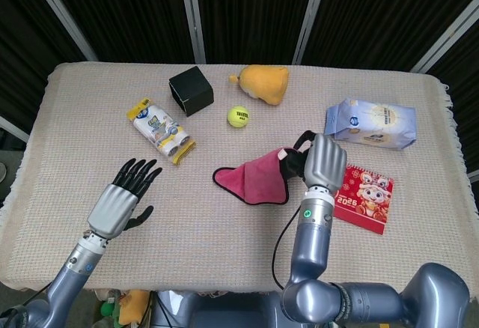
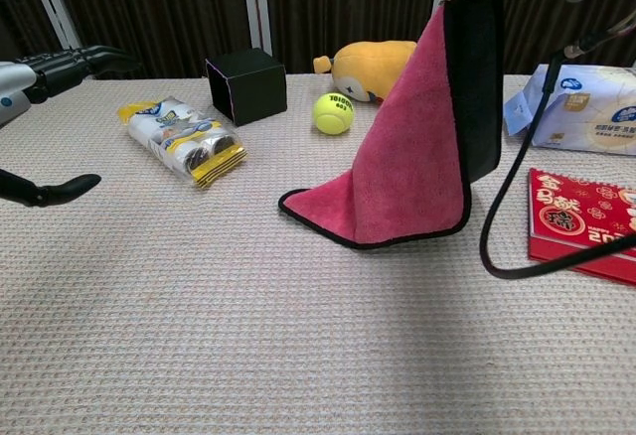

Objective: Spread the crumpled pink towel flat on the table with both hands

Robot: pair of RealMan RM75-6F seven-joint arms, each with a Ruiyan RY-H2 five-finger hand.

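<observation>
Pink towel [image 1: 258, 182] mid-table, hanging by one corner from right hand [image 1: 323, 162], lower corner resting on tablecloth [image 1: 224, 253]. Right hand pinches towel's top edge. Tennis ball [image 1: 238, 117] at towel's 11 o'clock, red calendar [image 1: 363, 195] at 3. Left hand [image 1: 120, 201] at 9 o'clock, well apart, fingers spread, holding nothing.
</observation>
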